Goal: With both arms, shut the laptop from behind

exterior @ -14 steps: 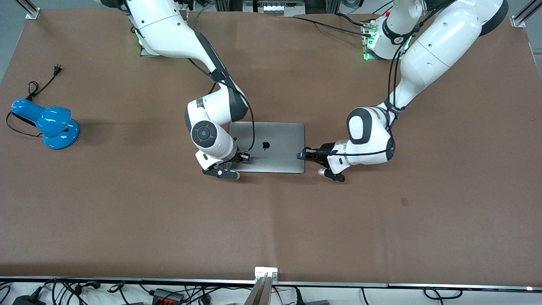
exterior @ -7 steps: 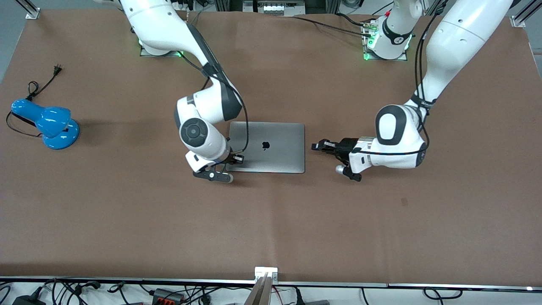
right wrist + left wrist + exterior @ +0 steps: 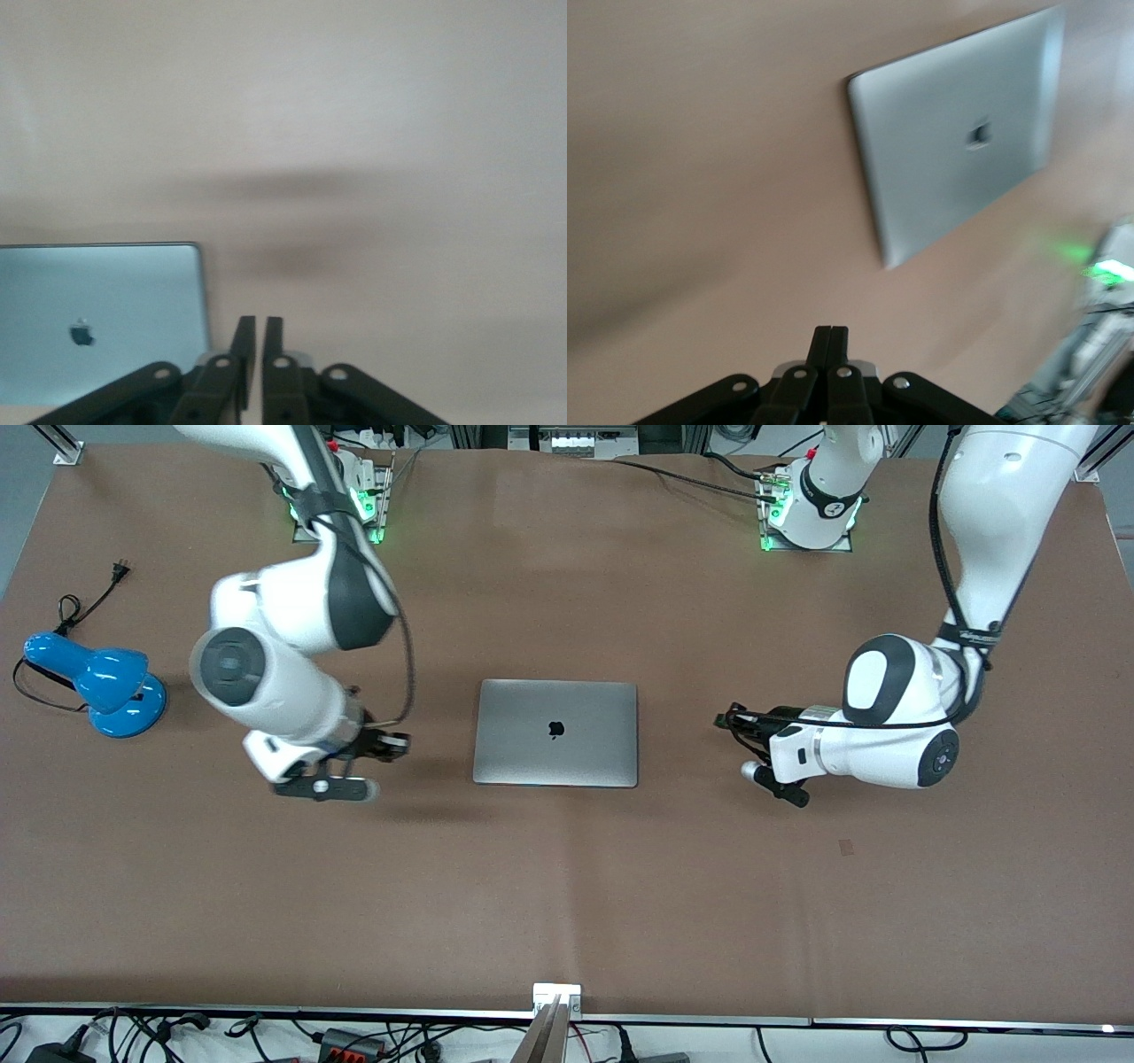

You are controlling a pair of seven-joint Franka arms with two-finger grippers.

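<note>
The silver-grey laptop [image 3: 555, 732] lies shut and flat at the middle of the table, black apple logo up. It also shows in the left wrist view [image 3: 957, 168] and in the right wrist view [image 3: 97, 319]. My right gripper [image 3: 400, 743] is shut and empty, up over bare table beside the laptop toward the right arm's end; it shows in its own view [image 3: 255, 324] too. My left gripper [image 3: 725, 721] is shut and empty, over bare table beside the laptop toward the left arm's end, and is seen in its own view [image 3: 830, 333]. Neither gripper touches the laptop.
A blue desk lamp [image 3: 97, 682] with a black cord and plug [image 3: 119, 568] sits at the right arm's end of the table. The arm bases [image 3: 802, 514] with green lights stand along the table's edge farthest from the front camera. Cables lie off the table's near edge.
Both grippers have left the laptop's lid and drawn away sideways, each toward its own end of the table. The right arm moved the most. The laptop has stayed shut and still.
</note>
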